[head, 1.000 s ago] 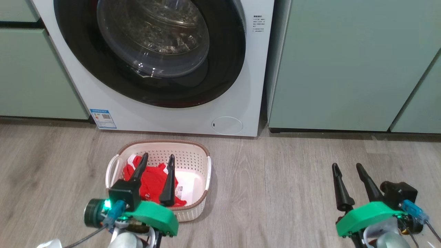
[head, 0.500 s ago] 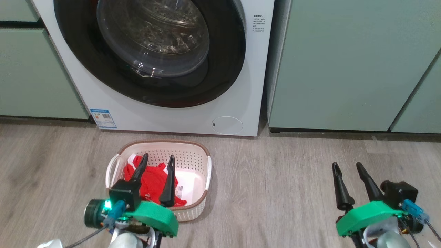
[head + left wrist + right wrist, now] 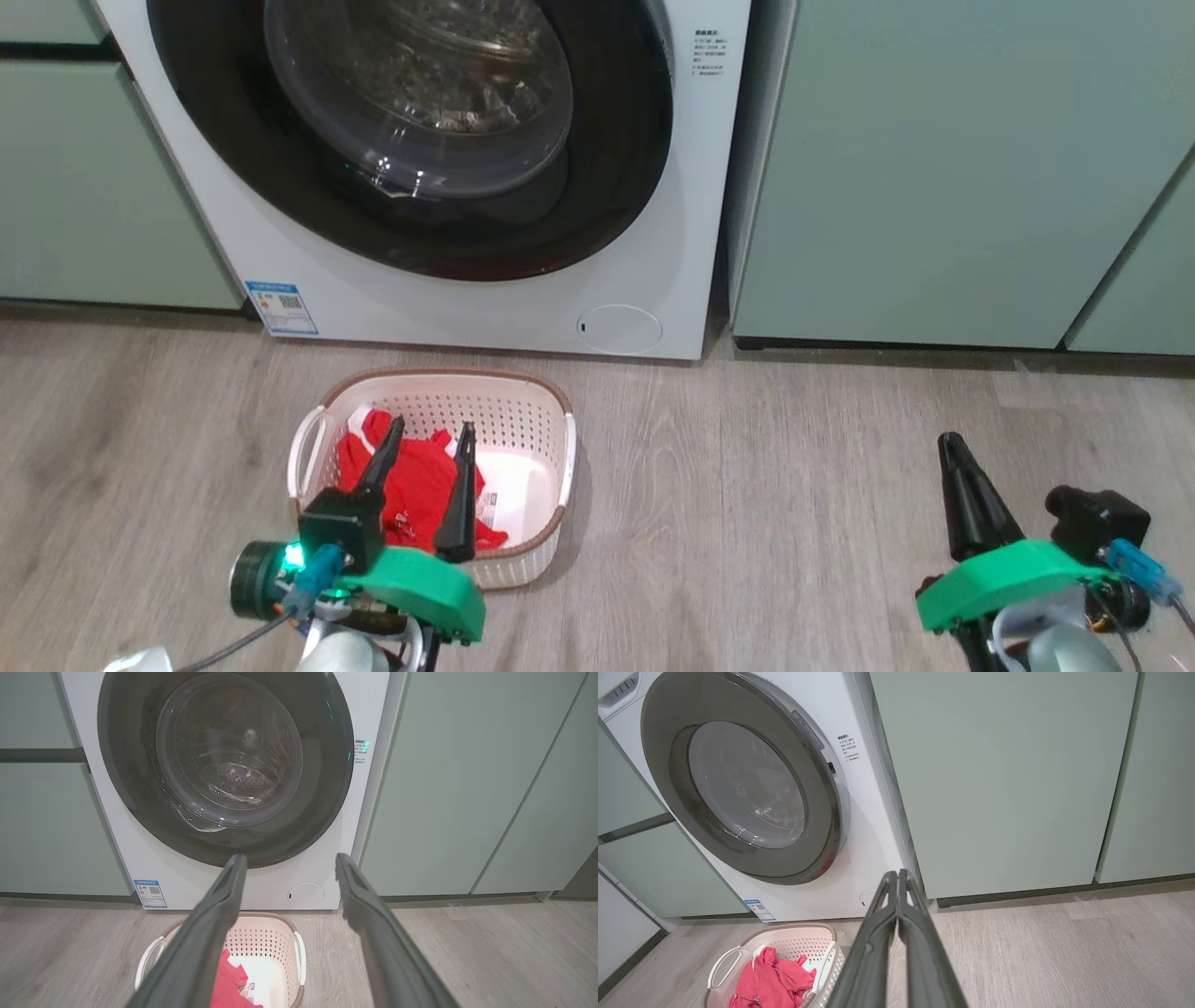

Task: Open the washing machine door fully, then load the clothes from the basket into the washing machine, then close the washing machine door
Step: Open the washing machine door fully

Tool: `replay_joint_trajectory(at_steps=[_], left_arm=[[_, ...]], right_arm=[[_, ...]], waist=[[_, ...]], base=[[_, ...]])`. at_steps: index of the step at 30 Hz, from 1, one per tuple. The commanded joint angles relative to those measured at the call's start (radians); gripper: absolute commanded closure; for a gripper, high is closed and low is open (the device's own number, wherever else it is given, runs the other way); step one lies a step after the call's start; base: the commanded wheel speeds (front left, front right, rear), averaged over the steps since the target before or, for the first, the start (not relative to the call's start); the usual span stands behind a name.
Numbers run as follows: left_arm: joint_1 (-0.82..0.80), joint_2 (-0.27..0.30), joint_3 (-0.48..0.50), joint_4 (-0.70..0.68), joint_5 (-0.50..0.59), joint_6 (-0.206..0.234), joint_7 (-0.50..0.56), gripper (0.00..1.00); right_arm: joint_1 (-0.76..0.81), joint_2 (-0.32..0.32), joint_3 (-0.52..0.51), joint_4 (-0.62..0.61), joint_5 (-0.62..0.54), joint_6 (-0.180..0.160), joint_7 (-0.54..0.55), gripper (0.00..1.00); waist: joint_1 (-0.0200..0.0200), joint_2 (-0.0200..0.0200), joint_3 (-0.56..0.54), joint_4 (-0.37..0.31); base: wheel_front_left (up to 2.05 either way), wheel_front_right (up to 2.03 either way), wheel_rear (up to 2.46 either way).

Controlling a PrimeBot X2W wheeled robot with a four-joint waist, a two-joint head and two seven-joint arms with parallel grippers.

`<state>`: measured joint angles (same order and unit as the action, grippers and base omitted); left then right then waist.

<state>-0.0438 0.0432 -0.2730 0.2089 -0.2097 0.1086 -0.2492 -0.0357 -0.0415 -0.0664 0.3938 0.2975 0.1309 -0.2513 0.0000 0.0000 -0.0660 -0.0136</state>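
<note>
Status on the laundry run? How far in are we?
Nothing done yet: the washing machine door is still shut. In hand: left gripper is open by the basket, the clothes untouched inside; right gripper is shut and empty. Left: open door, load clothes, close door.

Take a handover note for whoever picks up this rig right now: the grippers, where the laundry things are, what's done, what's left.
Left gripper: jaws open, empty, raised at the near side of the basket.
Right gripper: jaws shut, empty, above the floor off to the right.
The washing machine door is closed. The clothes lie in the basket, which sits on the floor before the washing machine.
Done: nothing.
Left: open door fully, load clothes, close door.
</note>
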Motion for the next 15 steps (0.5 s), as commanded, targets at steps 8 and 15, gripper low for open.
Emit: replay_joint_trajectory(at_steps=[8, 15], left_arm=[[-0.065, 0.007, 0.021, -0.045, 0.002, 0.004, -0.013, 0.0], [-0.123, 0.007, 0.018, -0.084, 0.002, 0.01, -0.013, 0.0]], right_arm=[[-0.147, -0.009, 0.021, -0.025, 0.103, 0.0, -0.009, 1.0], [-0.376, -0.027, 0.017, -0.025, 0.289, 0.0, 0.114, 1.0]], waist=[[0.0, 0.0, 0.073, 0.021], [0.0, 0.0, 0.212, 0.042]], base=[[0.0, 0.0, 0.0], [0.0, 0.0, 0.0]])
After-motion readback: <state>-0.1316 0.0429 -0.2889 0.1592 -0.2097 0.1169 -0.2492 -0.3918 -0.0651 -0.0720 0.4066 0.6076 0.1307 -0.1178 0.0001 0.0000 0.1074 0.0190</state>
